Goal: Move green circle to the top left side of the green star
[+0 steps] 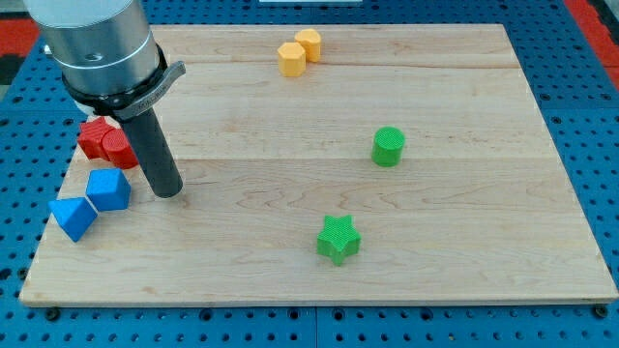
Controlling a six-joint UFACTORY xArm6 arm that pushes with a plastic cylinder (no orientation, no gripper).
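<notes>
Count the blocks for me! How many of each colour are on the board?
Red: 2, red block and red cylinder
Blue: 2, blue cube and blue triangle
Yellow: 2, and
Green: 2, green circle and green star
Total: 8

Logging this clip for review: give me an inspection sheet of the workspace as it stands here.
Surface: wooden board, intact.
Job's things: green circle lies to the upper right of green star, apart.
Clutter: two orange blocks touching at the view's top; red blocks and two blue blocks at the view's left.
Gripper: none; my tip rests beside the blue blocks, far from both green ones.
Cables: nothing seen.
Surroundings: blue pegboard.
</notes>
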